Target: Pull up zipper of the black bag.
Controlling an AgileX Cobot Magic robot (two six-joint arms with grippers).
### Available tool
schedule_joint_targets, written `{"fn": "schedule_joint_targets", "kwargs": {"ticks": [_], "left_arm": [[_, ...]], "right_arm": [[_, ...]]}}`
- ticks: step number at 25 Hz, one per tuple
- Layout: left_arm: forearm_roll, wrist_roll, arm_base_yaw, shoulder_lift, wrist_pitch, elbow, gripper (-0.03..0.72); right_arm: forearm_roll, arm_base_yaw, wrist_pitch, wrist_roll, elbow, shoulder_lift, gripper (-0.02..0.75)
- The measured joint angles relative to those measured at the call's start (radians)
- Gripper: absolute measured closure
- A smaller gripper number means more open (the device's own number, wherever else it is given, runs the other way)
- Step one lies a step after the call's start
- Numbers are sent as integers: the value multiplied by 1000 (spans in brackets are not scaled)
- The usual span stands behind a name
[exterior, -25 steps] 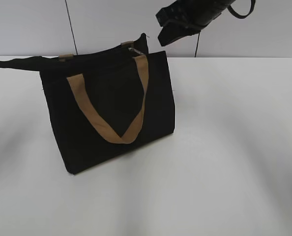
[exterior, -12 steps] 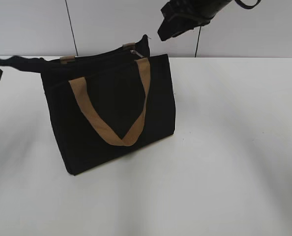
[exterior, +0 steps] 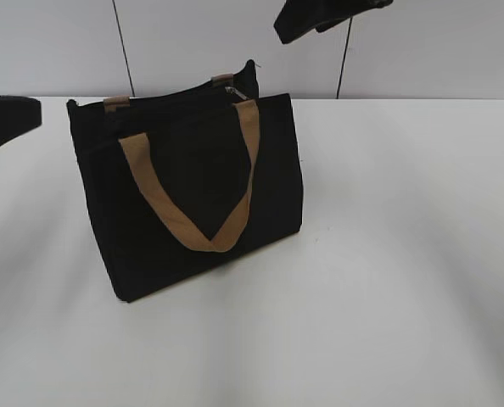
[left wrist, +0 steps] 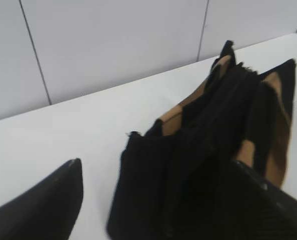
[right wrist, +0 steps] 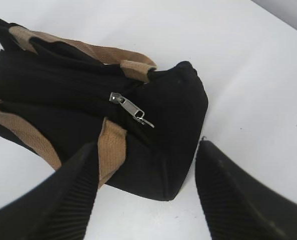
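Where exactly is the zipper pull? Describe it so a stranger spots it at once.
Start at the black bag standing on the white table. Follow its top edge to the end nearer the right claw, where the front tan strap meets the rim. The zipper pull lies there: small and silver, the only metal on the black fabric.

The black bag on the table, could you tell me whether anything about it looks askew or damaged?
Nothing stands out. The black bag stands upright on the table, its zipper pull lying flat near one end, undamaged. Both hands, left and right, are open and clear of it.
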Motion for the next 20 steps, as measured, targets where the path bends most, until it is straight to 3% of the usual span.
{"fn": "schedule_joint_targets", "kwargs": {"ticks": [3, 10, 15, 20], "left_arm": [[165, -222, 0, -13, 110, -17, 20], [889, -859, 0, 23, 425, -262, 90], [1375, -1355, 0, 80, 506, -469, 113], [1719, -1797, 0, 109, 531, -590, 126]], "right_arm": [[-15, 0, 28, -7, 0, -36, 274], [-140, 0, 135, -9, 0, -98, 271], [-251, 0, 197, 47, 0, -137, 269], [-407, 0, 229, 215, 0, -175, 268]]}}
